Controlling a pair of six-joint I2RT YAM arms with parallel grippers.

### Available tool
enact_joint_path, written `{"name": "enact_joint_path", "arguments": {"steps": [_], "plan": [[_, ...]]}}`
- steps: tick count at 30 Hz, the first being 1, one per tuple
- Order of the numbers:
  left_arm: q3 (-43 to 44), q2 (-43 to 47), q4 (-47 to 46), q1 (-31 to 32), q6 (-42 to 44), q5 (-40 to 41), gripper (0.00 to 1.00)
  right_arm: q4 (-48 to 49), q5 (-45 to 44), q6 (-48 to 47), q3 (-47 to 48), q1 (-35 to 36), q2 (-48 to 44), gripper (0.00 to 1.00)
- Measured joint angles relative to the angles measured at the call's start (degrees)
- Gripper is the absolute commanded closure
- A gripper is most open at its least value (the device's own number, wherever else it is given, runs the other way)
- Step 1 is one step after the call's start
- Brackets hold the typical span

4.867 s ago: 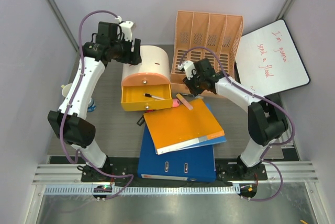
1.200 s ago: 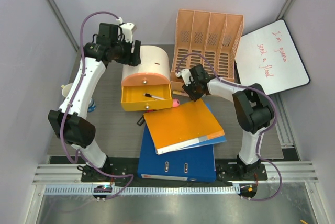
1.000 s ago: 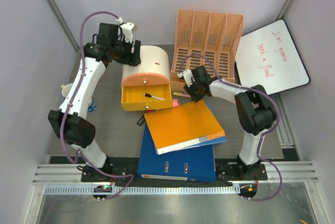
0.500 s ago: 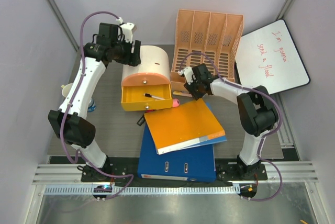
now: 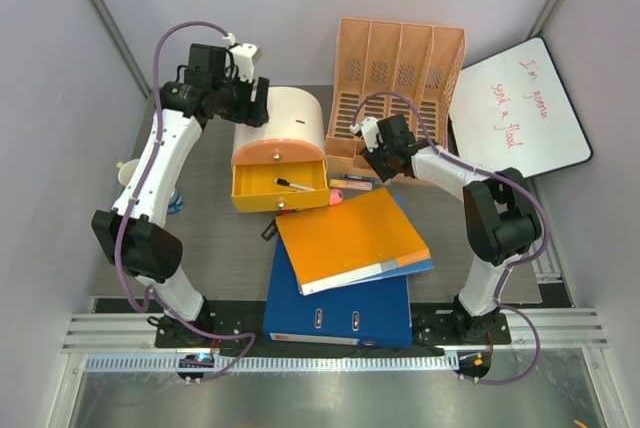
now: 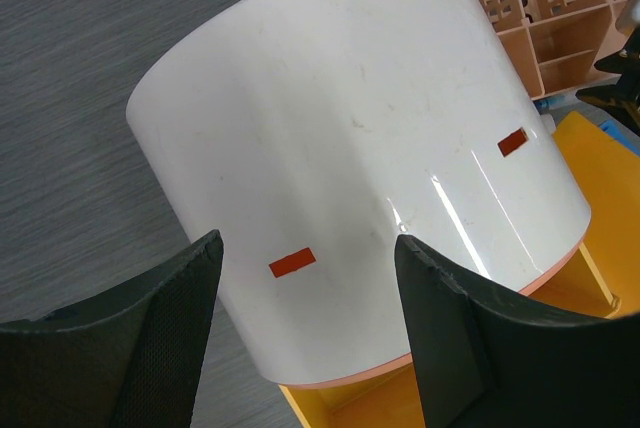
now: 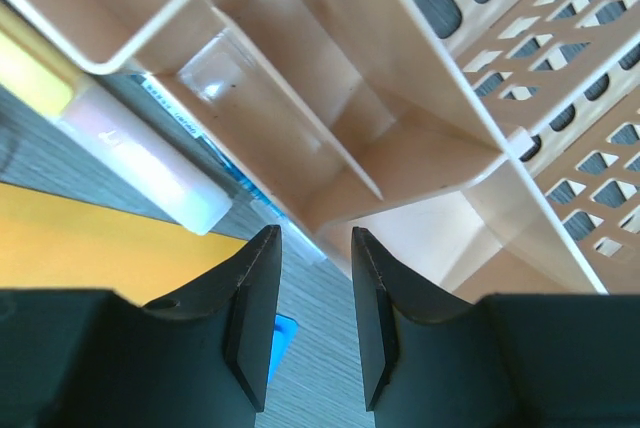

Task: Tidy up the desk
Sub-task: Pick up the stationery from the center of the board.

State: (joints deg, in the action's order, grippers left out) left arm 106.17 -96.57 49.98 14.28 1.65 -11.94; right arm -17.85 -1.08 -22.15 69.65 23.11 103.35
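The dark grey desk (image 5: 220, 238) holds a white drawer box (image 5: 290, 123) with its yellow drawer (image 5: 278, 188) pulled out and a pen (image 5: 293, 185) inside. My left gripper (image 5: 258, 103) is wide open above the box's back left, and the box fills the left wrist view (image 6: 350, 148). My right gripper (image 5: 372, 156) hovers at the foot of the peach file rack (image 5: 400, 68). Its jaws stand a little apart with nothing between them (image 7: 315, 238). A pink-and-yellow marker (image 7: 130, 148) lies on the desk by the rack's base (image 5: 347, 181).
An orange folder (image 5: 350, 238) lies askew on a blue binder (image 5: 340, 303) at the front middle. A whiteboard (image 5: 520, 108) with red writing leans at the right. A mug (image 5: 125, 173) stands at the left edge. A small black item (image 5: 270, 231) lies beside the folder.
My right gripper has moved right and back along the rack's front. The marker, earlier across the folder's corner, now lies at the rack's foot. My left arm has not moved.
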Motion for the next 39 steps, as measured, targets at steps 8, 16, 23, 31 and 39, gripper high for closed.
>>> {"name": "enact_joint_path", "arguments": {"steps": [8,16,23,31,39], "plan": [[0.0,0.0,0.0,0.0,0.2,0.0,0.3,1.5,0.1,1.2,-0.9,-0.2,0.2,0.63],[-0.1,0.0,0.0,0.0,0.2,0.0,0.3,2.9,4.5,4.2,-6.0,-0.3,-7.2,0.63],[-0.2,0.0,0.0,0.0,0.1,0.0,0.3,3.0,6.0,5.6,-6.6,-0.3,-8.4,0.64],[-0.3,0.0,0.0,0.0,0.1,0.0,0.3,2.3,5.8,5.7,-6.3,-0.3,-3.2,0.61],[-0.3,0.0,0.0,0.0,0.2,0.0,0.3,0.2,4.1,3.8,-1.6,-0.3,2.8,0.59]]}}
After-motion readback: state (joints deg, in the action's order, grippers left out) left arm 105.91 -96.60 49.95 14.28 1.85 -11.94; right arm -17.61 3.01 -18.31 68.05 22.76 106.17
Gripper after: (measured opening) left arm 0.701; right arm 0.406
